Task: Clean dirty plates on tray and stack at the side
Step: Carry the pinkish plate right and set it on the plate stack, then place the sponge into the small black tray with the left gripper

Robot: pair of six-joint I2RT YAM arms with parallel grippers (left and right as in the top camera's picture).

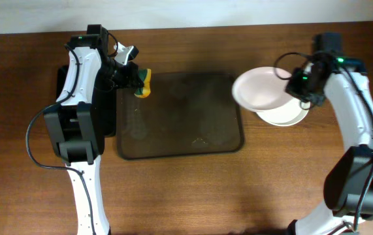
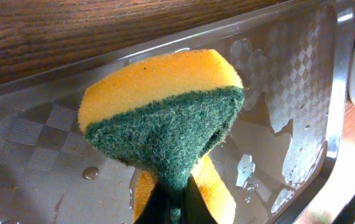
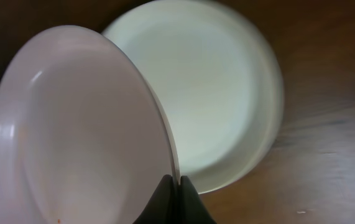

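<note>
Your right claw (image 3: pixel 178 186) was clamped on the rim of a white plate (image 3: pixel 71 124), tilted over a second plate (image 3: pixel 221 93) beside the tray (image 1: pixel 179 130), your left claw (image 2: pixel 176 202) was closed on a sponge (image 2: pixel 165 106) above the tray's corner

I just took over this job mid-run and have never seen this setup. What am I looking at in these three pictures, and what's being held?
Two robot arms work at a wooden table. The overhead picture looks down on both; the other two come from cameras on each wrist. The left pincer clamps a yellow-green sponge over the wet brown tray, which holds no plates. The right pincer grips a white plate by its rim, above another plate on the table beside the tray.
</note>
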